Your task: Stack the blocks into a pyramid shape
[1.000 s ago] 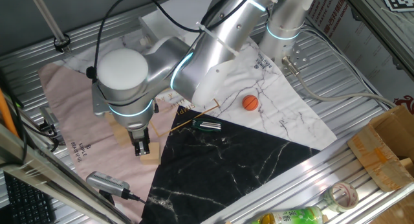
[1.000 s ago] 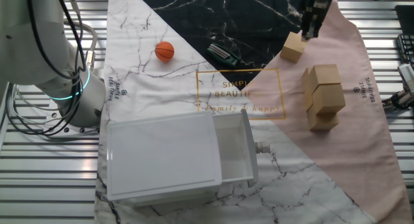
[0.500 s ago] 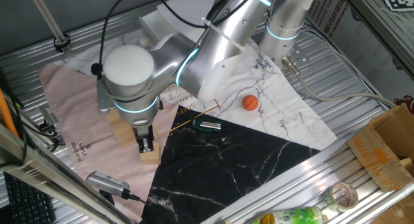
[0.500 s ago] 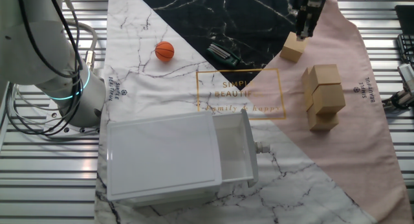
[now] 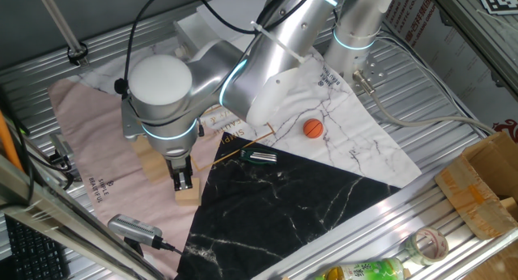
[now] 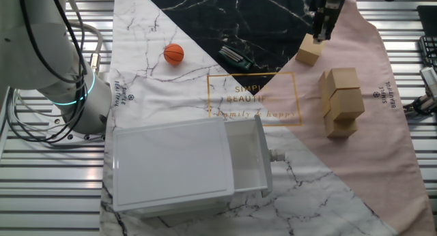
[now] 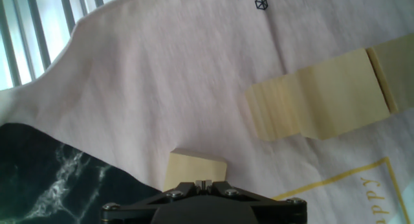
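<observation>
Seen from one fixed view, the arm's big round joint hangs over the pink cloth (image 5: pixel 89 142) at about 9 o'clock on the surface (image 5: pixel 421 223), and the claw (image 5: pixel 184 183) points straight down onto a lone block (image 5: pixel 188 194) at the cloth's edge, right where it meets the black marble mat (image 5: pixel 283 207). Its fingers are shut and hover a little above the block; the hand view only shows the block (image 7: pixel 196 169) poking out from under the claw body.

Further right, at about 3 o'clock from that block in the hand view, sits the pile (image 7: pixel 336 94) of blocks, pressed tight together. The other fixed view shows it best: the pile (image 6: pixel 341 101) is near the lone block (image 6: pixel 309 50), roughly at 5 o'clock from it, with some blocks already stacked on others. The ball (image 6: pixel 173 54) and the white box (image 6: pixel 188 166) are well apart from all this.

To do this step well, I'd say the claw needs to open and drop lower so the fingers straddle the block's sides squarely, close on flat faces rather than corners, then lift straight up before heading for the pile. The block sits turned relative to the pile, so it wants a wrist twist before being set down, gently, or the stack may get nudged.
</observation>
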### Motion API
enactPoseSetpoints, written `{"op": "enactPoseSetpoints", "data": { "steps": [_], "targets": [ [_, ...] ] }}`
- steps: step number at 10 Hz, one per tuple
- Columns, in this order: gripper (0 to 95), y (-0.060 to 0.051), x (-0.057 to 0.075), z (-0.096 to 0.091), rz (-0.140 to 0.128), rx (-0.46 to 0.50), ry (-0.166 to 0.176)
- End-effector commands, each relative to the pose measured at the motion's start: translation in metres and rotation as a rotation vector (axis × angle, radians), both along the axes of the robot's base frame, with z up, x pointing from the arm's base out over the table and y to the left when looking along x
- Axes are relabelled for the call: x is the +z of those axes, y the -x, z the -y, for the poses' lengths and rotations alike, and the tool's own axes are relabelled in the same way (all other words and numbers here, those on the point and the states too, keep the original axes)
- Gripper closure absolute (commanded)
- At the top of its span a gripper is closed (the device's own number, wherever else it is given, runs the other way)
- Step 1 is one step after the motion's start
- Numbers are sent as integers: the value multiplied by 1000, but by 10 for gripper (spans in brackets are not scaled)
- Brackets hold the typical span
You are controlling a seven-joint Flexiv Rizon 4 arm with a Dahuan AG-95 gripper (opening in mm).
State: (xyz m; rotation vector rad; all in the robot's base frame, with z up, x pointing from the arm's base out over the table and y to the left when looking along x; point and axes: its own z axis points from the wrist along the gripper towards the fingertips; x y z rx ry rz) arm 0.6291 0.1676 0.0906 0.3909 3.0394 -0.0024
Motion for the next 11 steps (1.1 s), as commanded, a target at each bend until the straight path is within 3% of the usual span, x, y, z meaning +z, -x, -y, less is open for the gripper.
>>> {"op": "enactPoseSetpoints", "data": {
  "steps": [1,4,7,8,9,10,11],
  "targets": [
    [950,1,1,0,1,-1,8],
    [950,1,0,0,12,0,12],
    [380,1,0,0,15,0,6],
    [380,1,0,0,16,0,4],
    [190,1,0,0,16,0,3],
    [190,0,-1,1,15,2,3],
    [0,0,-2,1,14,3,1]
  ]
}}
